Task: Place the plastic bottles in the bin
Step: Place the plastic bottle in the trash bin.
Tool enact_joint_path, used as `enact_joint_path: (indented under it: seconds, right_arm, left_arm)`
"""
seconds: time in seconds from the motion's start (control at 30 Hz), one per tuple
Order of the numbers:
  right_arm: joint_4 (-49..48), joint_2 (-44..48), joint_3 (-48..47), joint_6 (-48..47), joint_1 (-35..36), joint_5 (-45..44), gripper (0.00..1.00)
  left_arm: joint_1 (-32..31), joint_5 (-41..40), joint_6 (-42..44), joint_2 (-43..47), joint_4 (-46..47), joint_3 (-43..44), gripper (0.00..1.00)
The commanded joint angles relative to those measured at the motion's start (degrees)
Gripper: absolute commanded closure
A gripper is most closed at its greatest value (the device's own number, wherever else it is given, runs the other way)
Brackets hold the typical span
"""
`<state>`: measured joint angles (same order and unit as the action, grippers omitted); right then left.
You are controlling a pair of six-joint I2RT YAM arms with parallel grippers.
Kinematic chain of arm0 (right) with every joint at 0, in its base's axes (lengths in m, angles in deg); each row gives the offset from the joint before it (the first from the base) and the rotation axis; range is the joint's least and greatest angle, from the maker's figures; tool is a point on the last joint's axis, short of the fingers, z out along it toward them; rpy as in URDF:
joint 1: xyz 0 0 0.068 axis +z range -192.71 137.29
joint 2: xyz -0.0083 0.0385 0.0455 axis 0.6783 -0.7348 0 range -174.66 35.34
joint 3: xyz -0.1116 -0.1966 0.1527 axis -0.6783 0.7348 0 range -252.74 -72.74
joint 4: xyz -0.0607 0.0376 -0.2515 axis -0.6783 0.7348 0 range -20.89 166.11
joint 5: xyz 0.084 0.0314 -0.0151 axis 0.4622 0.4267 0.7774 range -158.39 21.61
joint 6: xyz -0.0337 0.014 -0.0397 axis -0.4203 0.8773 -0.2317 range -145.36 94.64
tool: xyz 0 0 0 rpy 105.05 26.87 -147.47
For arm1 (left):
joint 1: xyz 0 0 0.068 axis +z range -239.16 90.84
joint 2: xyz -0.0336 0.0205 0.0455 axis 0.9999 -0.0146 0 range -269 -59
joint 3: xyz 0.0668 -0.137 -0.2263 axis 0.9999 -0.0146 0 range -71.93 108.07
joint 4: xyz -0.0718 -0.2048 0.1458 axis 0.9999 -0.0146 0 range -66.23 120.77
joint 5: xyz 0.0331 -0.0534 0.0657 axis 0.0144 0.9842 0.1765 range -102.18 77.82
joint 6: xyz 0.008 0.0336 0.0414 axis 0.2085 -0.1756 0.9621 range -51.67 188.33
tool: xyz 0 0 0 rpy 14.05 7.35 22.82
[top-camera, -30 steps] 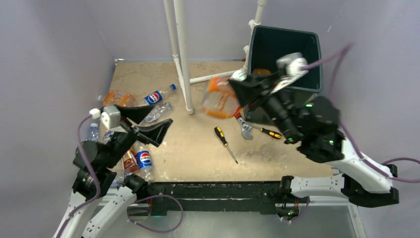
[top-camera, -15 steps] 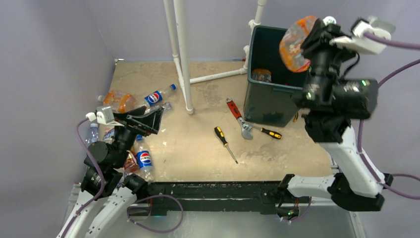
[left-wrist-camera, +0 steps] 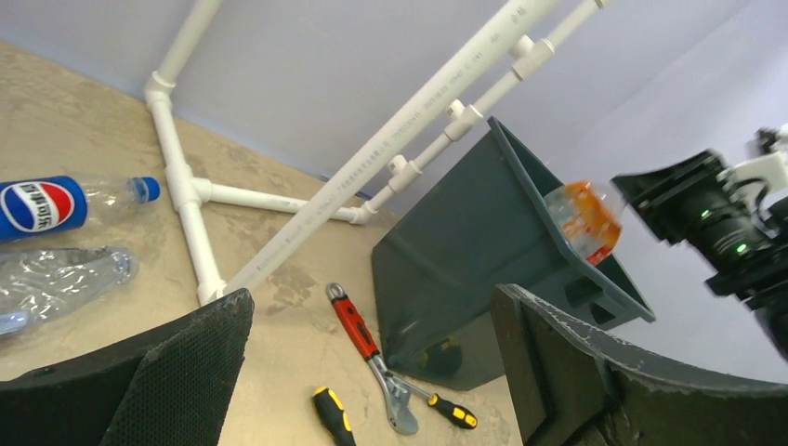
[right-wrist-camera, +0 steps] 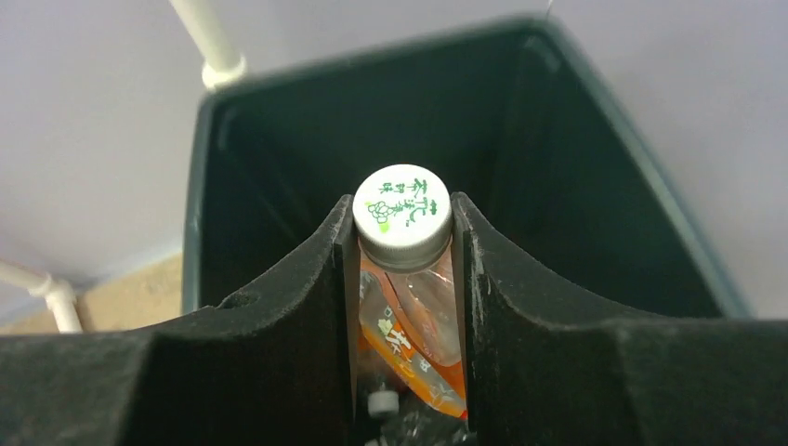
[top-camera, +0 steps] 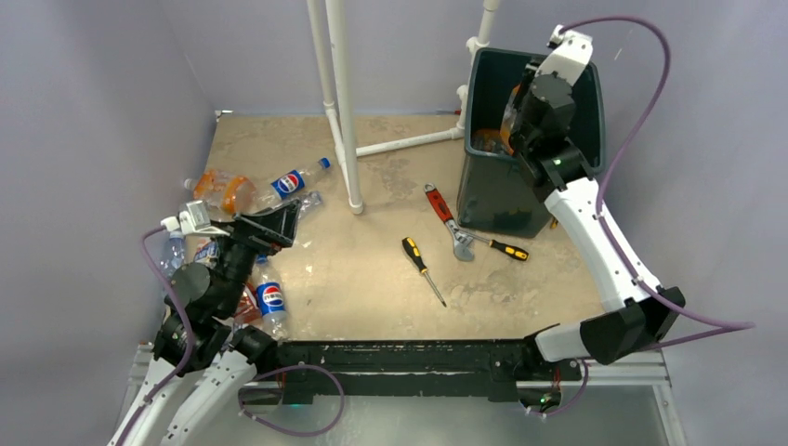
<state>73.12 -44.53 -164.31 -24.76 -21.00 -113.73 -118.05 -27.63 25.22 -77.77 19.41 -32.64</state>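
Observation:
My right gripper (top-camera: pixel 510 119) is shut on an orange-tinted bottle (right-wrist-camera: pixel 418 316) with a white cap, just below the cap. It holds the bottle in the mouth of the dark green bin (top-camera: pixel 534 58), and the left wrist view shows the bottle (left-wrist-camera: pixel 581 218) at the rim. Another bottle (top-camera: pixel 484 140) lies inside the bin. My left gripper (top-camera: pixel 279 223) is open and empty above several bottles at the left: a Pepsi bottle (top-camera: pixel 295 178), an orange one (top-camera: pixel 223 189), a crushed clear one (top-camera: pixel 295 209) and another Pepsi bottle (top-camera: pixel 270 297).
A red-handled wrench (top-camera: pixel 449 221) and two yellow-and-black screwdrivers (top-camera: pixel 423 268) (top-camera: pixel 497 246) lie on the floor left of and in front of the bin. A white pipe frame (top-camera: pixel 339 102) stands upright mid-table, with a branch running to the bin.
My right arm carried the orange bottle from left of the bin, up over it, and down into its mouth. My left gripper shifted slightly and stays open.

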Motion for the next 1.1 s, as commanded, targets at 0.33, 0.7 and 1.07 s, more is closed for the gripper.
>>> enact_joint_path:
  seconds: [0.33,0.7,1.07]
  right_arm:
    - [1.5,6.3,6.8,14.7,-2.0,11.9,0.01]
    - [-4.3,25.3,11.6,17.1,-1.9,45.5,0.01]
    - [-9.2,37.7,28.8,22.2,-1.6,85.6,0.01]
  left_arm:
    - [0.3,-13.2,-3.3,-0.1,-11.4,1.9,0.01]
    - [0.3,-18.1,-2.1,-3.7,-16.7,5.4,0.01]
    - [0.3,-23.1,-2.2,-13.0,-26.1,7.8,0.01]
